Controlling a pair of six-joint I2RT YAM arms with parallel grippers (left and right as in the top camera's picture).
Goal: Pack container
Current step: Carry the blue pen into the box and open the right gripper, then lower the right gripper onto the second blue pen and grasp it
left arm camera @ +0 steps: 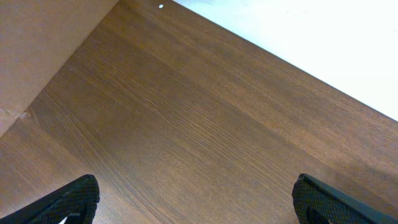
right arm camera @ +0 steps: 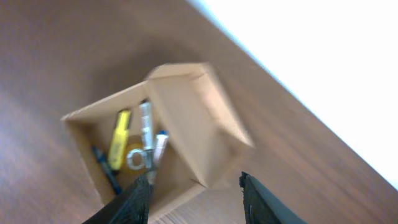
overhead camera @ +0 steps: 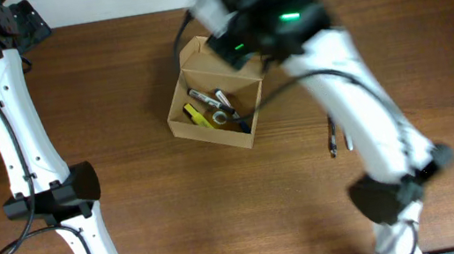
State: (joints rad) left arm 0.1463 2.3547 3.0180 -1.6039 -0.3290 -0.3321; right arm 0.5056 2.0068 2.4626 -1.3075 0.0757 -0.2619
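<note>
Overhead view showed the container (overhead camera: 210, 135) near the middle of the counter (overhead camera: 115, 89). It sat at an angle with its flap lid (overhead camera: 199, 58) standing open on the far side. My right jaws hung above that far edge and my left jaws were well apart from it, up in the counter's far left corner.

In the right wrist view, which was blurred, my right jaws stood apart with nothing between them. The box mouth lay just beyond their tips. Inside I could make out a yellow highlighter (right arm camera: 120, 140), a silvery marker (right arm camera: 147, 124), a dark pen (right arm camera: 106, 168) and a small ring (right arm camera: 137, 158), possibly a roll of tape. My left jaws gaped fully over bare wood.

I judged the box to be light, thin cardboard. Its walls would bow under a hard squeeze, and it would skid on the smooth wood if pushed from one side. The contents were loose and would rattle and shift if it tipped.

The flap looked the natural thing to take, pinched gently at its free edge and folded on its crease. A steadying touch on the opposite wall seemed wise. A small dark item (overhead camera: 332, 139) lay on the counter to the right, and I could not tell what it was.
</note>
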